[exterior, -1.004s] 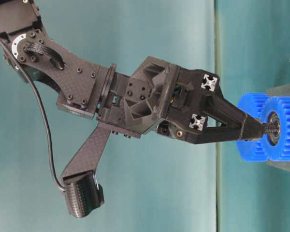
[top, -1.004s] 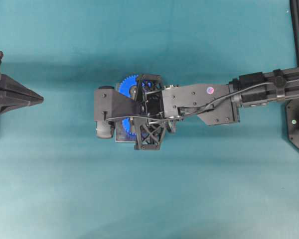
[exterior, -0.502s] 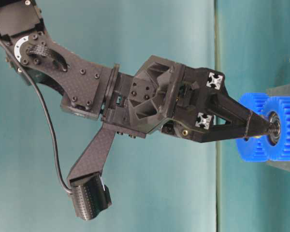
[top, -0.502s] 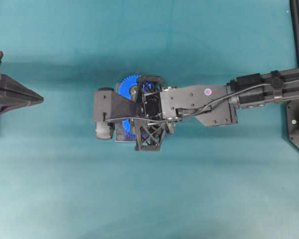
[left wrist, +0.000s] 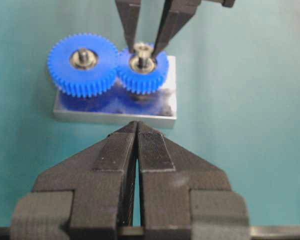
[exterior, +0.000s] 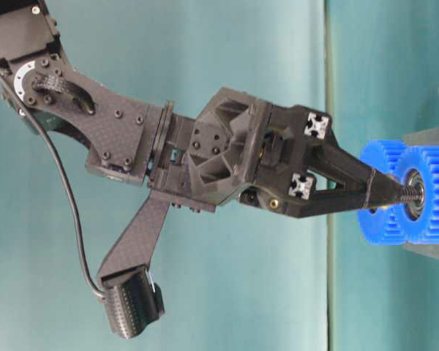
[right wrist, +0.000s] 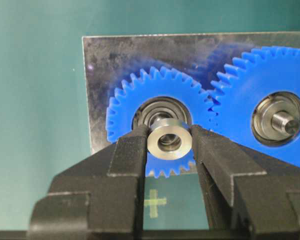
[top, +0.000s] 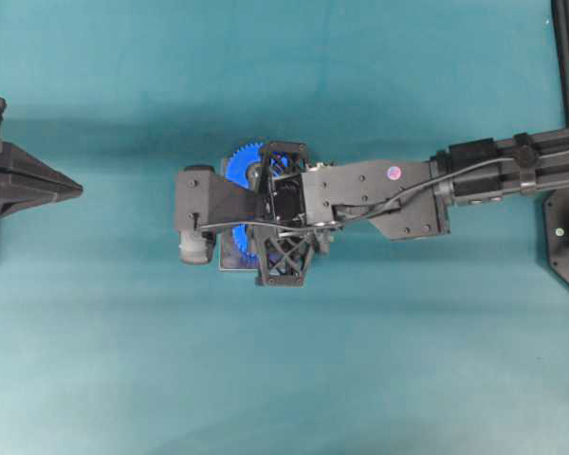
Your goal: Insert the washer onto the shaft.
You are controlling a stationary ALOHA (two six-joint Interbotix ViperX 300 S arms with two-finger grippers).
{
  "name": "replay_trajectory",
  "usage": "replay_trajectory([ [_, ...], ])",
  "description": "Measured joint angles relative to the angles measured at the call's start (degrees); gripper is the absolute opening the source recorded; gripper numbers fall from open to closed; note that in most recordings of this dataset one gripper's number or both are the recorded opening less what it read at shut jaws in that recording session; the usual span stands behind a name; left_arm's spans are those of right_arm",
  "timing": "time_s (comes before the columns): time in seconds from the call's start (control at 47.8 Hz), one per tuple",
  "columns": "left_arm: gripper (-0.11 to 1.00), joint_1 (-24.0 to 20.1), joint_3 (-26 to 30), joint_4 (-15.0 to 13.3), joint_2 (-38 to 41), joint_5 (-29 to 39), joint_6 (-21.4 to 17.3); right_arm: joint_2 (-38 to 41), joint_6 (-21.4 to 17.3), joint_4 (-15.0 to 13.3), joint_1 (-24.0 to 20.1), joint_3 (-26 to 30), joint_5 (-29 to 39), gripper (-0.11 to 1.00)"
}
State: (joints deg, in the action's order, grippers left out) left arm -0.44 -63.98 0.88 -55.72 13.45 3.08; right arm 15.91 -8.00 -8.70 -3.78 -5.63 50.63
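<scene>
Steel caught the light first: the small washer (right wrist: 169, 138) was pinched flat between the two pads of the right claw (right wrist: 169, 145), its bore facing out over the smaller blue gear (right wrist: 157, 97). Just beyond the claw tips sat the bearing hub of that gear, and in the left wrist view the tips came down right at the shaft (left wrist: 142, 61) in its middle. Over the last second the wrist had pitched a little, down and then back, while the tips hardly left the hub and the pinch did not loosen, which looked to me like a search for alignment rather than a push. So the washer was not yet seated; I judged the bore still had to line up with the shaft before any release. Beside the claw stood the larger blue gear (right wrist: 270, 115) on the same metal plate (right wrist: 97, 75). Well back across the tabletop (top: 284, 379), the left claw (left wrist: 136, 145) rested with its pads pressed together, empty.
</scene>
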Motion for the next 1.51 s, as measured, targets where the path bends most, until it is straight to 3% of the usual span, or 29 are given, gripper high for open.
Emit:
replay_trajectory([
  [0.586,0.01,-0.09,-0.35,0.00,-0.09,0.00,0.00,1.32,0.00,0.00,-0.09,0.79,0.35,0.33],
  [0.648,0.01,0.00,-0.35,0.00,0.00,0.00,0.00,1.32,0.00,0.00,-0.09,0.79,0.44,0.41],
  [0.753,0.01,0.00,-0.26,0.00,0.00,0.00,0.00,1.49,0.00,0.00,0.00,0.79,0.79,0.62],
  [0.816,0.01,0.00,-0.26,0.00,0.00,0.00,0.00,1.49,0.00,0.00,0.09,0.79,1.14,0.67],
  [1.255,0.01,0.00,-0.35,0.00,0.00,0.00,0.00,0.09,0.00,-0.09,0.35,1.23,2.90,0.66],
  [1.506,0.01,0.00,-0.35,0.00,0.00,0.09,0.00,-2.46,0.00,-2.11,0.53,0.79,5.36,0.66],
])
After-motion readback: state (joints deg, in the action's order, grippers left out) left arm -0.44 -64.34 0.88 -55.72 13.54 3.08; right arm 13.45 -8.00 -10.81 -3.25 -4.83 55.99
